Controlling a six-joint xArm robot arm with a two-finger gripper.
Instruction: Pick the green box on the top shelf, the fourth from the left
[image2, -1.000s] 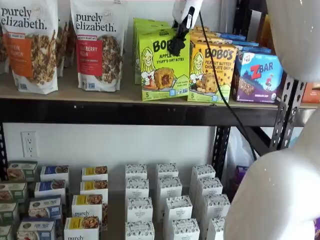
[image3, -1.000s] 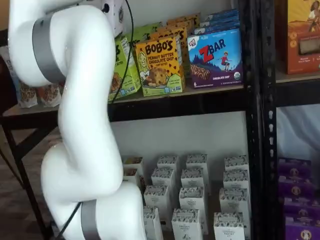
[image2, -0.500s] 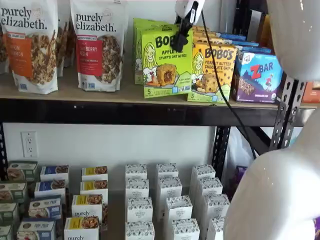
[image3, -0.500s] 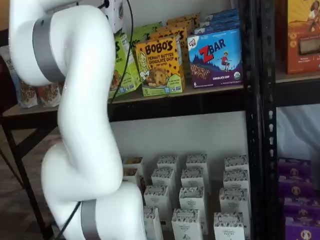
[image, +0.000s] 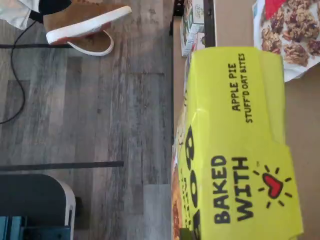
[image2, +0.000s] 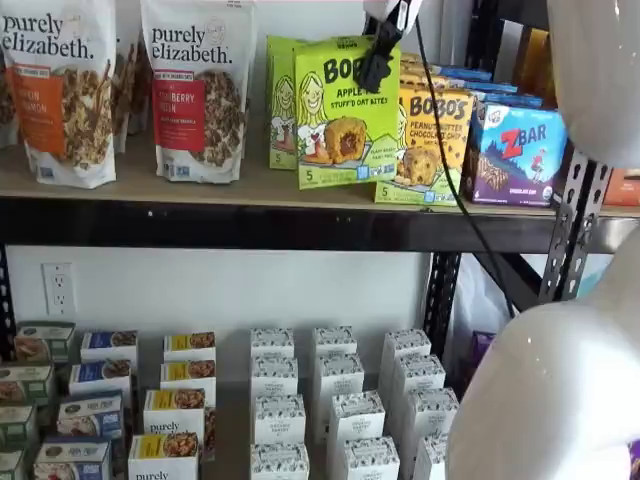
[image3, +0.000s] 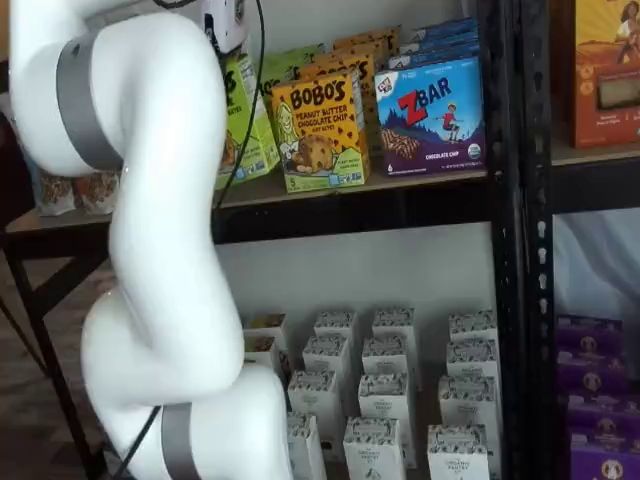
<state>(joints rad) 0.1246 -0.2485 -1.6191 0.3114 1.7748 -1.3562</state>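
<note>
The lime-green Bobo's Apple Pie box (image2: 340, 115) is held at its top edge by my gripper (image2: 376, 70), whose black fingers are closed on it. The box hangs slightly tilted, its base just above the top shelf (image2: 200, 185), in front of its row. In a shelf view the arm hides most of the green box (image3: 240, 120). The wrist view shows the green box's lid (image: 240, 150) close up, printed "BAKED WITH" and "APPLE PIE STUFF'D OAT BITES".
Another green box (image2: 279, 100) stands behind it. A yellow-orange Bobo's box (image2: 428, 145) and a blue ZBar box (image2: 515, 150) stand to its right, granola bags (image2: 195, 90) to its left. Small white boxes (image2: 335, 400) fill the lower shelf. A shoe (image: 85, 25) rests on the floor.
The green box has risen off the shelf board and come forward and a little to the right with the gripper, which has moved up.
</note>
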